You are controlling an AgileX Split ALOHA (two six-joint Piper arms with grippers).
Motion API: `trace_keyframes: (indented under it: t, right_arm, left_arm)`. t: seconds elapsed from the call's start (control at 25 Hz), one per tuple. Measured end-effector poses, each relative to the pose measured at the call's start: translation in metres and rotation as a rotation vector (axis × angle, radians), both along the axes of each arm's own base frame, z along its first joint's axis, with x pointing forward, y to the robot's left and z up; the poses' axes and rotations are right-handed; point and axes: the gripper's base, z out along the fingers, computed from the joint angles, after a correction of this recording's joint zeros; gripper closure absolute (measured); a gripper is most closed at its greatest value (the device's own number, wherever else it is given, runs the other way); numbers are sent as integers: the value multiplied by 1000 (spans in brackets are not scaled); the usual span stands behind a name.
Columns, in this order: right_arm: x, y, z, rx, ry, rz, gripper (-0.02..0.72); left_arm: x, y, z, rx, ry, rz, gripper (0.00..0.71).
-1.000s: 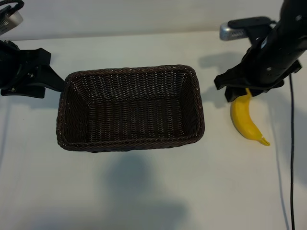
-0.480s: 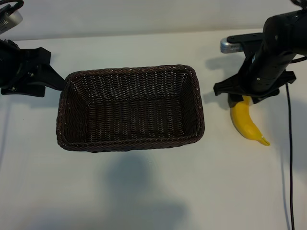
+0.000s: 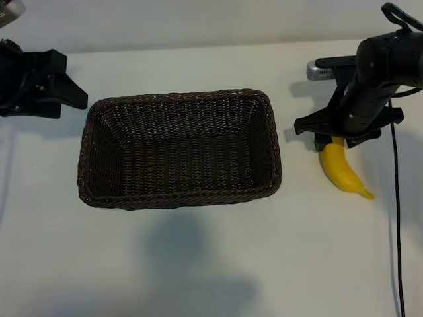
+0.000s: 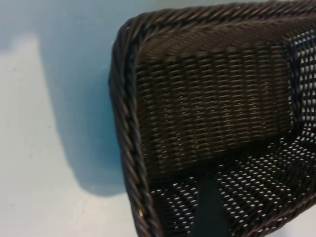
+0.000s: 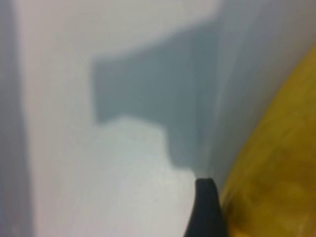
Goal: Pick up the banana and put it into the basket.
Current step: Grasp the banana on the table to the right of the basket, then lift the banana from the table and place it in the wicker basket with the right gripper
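The right gripper (image 3: 334,137), jaws standing open, is down around the upper end of the banana (image 3: 342,171), which is lying just right of the basket (image 3: 178,149). Next it should close, lift, and carry leftward.

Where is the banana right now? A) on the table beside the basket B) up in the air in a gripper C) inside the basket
A: the banana lies on the white table, right of the empty basket, under the right gripper.
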Motion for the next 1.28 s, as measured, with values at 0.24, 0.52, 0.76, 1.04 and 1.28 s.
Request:
trace_keyframes:
  t: [0.24,0.52,0.76,1.04,1.28]
  right_arm:
    - [0,0,-2,-4,3,9,282]
    - [-1,-6,25,-42,43,36,282]
    - [-11,-10,136,41,-121,76,282]
    - [-42,9,189,287,-162,203,282]
    - [-65,65,193,386,-185,411,282]
  left_arm:
    - [0,0,0,-4,3,0,163]
    - [-1,0,0,0,11,-7,163]
    - [-4,1,-1,15,37,-26,163]
    - [-4,1,-1,15,35,-25,163]
    - [-3,1,-1,16,31,-22,163]
